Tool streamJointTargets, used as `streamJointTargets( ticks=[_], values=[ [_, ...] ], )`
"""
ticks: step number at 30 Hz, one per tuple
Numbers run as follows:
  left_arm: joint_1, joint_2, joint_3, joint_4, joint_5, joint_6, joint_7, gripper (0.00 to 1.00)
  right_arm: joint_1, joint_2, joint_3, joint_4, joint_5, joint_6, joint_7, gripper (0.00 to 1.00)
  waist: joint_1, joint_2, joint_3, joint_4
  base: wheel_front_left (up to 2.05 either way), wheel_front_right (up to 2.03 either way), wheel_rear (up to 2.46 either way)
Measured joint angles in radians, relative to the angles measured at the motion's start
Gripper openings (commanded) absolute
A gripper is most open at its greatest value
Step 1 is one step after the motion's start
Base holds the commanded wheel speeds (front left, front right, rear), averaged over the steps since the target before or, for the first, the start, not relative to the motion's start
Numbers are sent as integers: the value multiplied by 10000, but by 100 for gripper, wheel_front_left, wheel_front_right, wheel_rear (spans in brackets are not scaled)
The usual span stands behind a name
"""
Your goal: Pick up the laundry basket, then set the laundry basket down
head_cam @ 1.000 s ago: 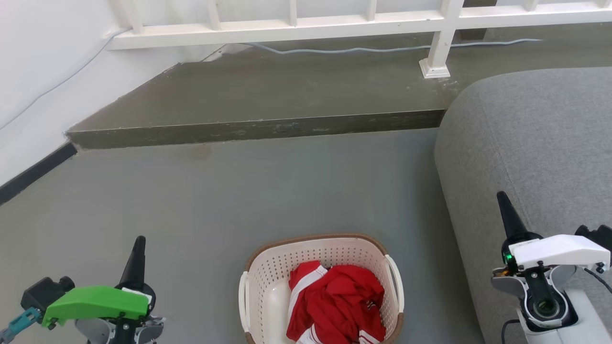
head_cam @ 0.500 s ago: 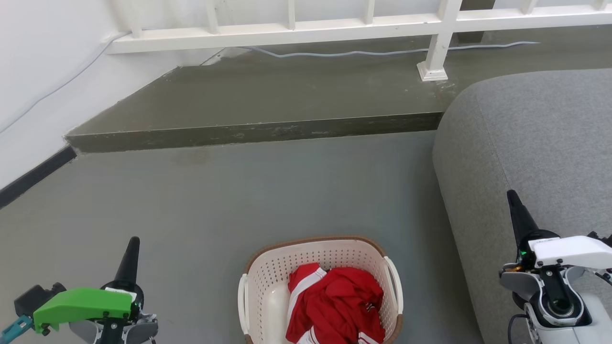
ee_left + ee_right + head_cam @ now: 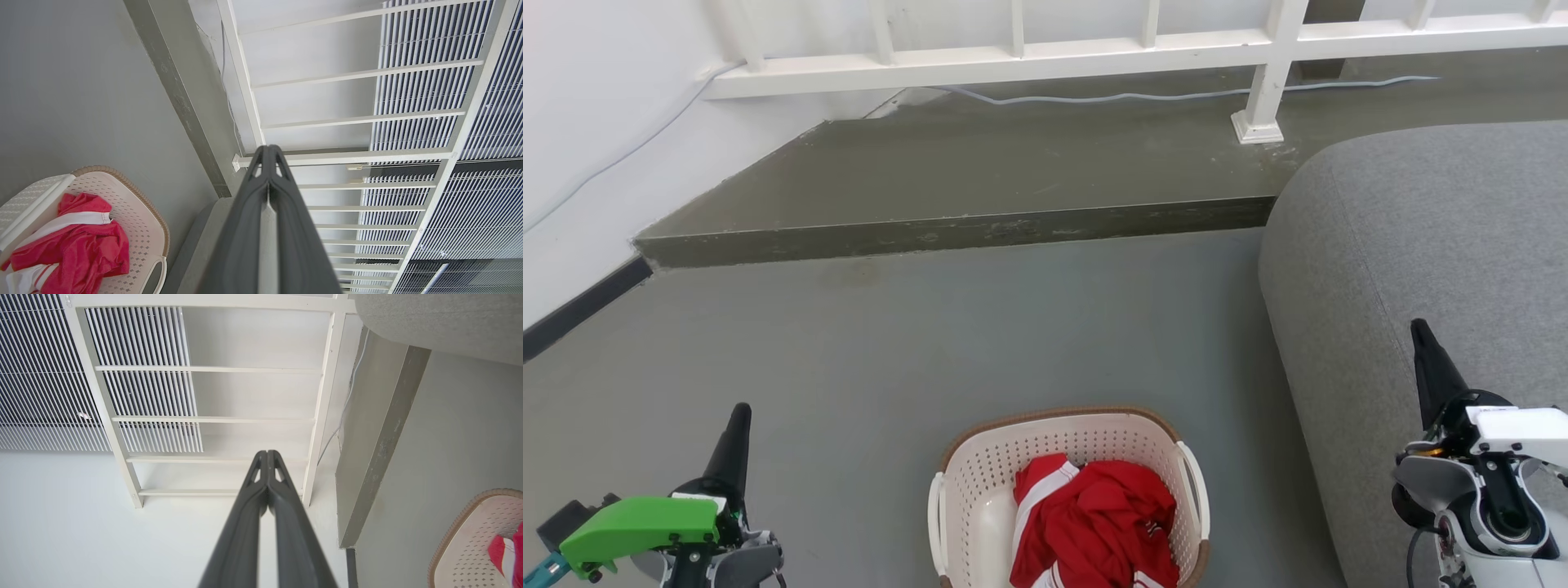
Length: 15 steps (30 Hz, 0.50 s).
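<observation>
Grey floor (image 3: pixel 931 343), smooth and matt, formed the ground. Along its far side ran a raised concrete step (image 3: pixel 980 171) bearing a white railing (image 3: pixel 1013 61), with a pale cable (image 3: pixel 1176 95) lying on the step beneath the rail. A white wall (image 3: pixel 588 122) closed the far left. A grey upholstered sofa (image 3: pixel 1437 245) occupied the right.

Item 1: laundry basket (image 3: pixel 1058 413). Cream perforated plastic, brown woven-look rim, one white handle at each side. It stood on the floor at near centre, just left of the sofa, between the two grippers and touched by neither. Contents: a crumpled red garment (image 3: pixel 1094 523) with white stripes, lying toward the basket's right.

Item 2: left gripper (image 3: pixel 737 420). Green housing, near left, well apart from the basket. Its fingers were pressed together along their length and gripped nothing.

Item 3: right gripper (image 3: pixel 1425 339). White housing, near right, seen against the sofa. Its fingers were likewise clenched tip to tip, empty.
</observation>
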Motion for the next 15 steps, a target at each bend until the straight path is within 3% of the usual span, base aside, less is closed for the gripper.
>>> streamJointTargets(
  ticks=[5, 15],
  values=[
    [-97, -17, 178, 29, -552, -12, 127, 0, 0, 42, -184, -13, 585, 12, 165, 0, 0, 0, -28, -15, 0, 0, 0],
    [-107, -25, 194, 33, -573, -12, 128, 0, 0, 52, -221, -21, 602, 46, 167, 0, 0, 0, -28, -15, 0, 0, 0]
  ],
)
